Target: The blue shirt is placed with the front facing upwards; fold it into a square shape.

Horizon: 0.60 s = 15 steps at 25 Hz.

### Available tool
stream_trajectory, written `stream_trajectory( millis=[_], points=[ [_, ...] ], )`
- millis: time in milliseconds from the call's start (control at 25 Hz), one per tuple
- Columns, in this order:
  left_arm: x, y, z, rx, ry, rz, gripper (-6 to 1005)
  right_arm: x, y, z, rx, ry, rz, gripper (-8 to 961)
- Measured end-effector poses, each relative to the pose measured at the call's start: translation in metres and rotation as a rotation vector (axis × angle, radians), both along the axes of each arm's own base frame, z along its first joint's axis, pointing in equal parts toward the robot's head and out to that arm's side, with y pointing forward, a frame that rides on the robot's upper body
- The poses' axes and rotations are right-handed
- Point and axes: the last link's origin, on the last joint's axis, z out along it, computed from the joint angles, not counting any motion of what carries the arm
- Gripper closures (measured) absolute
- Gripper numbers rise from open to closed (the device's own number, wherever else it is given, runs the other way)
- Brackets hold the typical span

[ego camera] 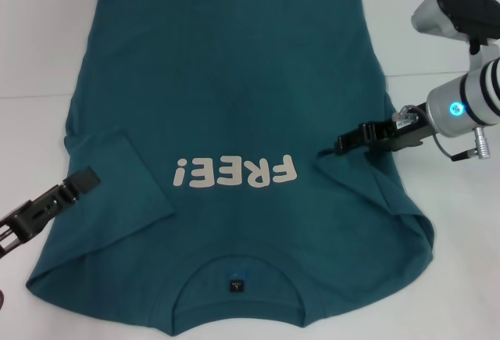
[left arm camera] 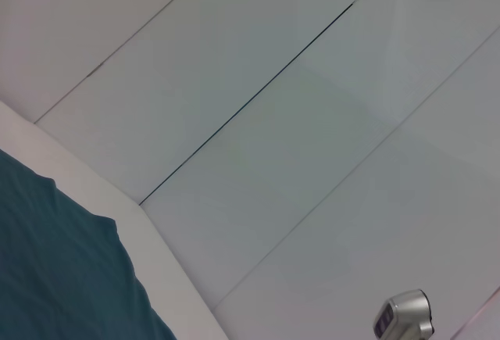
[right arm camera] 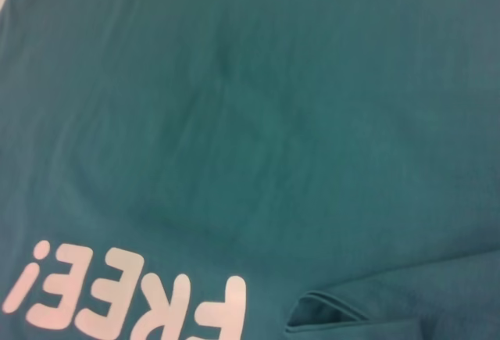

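1. On the white table [ego camera: 23, 35] lies the blue shirt [ego camera: 234, 105], front up, both sleeves folded inward.
2. Right hand [ego camera: 344, 141] hovers over the right sleeve fold.
3. Left hand [ego camera: 82, 180] hovers over the left sleeve; whether its fingers are parted, I cannot tell.

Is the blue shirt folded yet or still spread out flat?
Partly folded: the blue shirt lies front up, lettering showing, with both sleeves turned in over the body. The body is still spread full length, so no square yet.
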Motion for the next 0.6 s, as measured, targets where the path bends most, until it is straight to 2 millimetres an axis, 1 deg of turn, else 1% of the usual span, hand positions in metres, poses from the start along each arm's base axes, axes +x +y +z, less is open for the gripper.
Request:
stream_trajectory(
  millis=[320,600],
  points=[
    [-0.001,0.000,0.000,0.002,0.002,0.004,279,0.002,0.000,-0.012,-0.005,-0.052,0.023,195],
    [-0.001,0.000,-0.001,0.000,0.000,0.006,279,0.005,0.001,-0.016,0.011,-0.087,0.037,194]
  ],
)
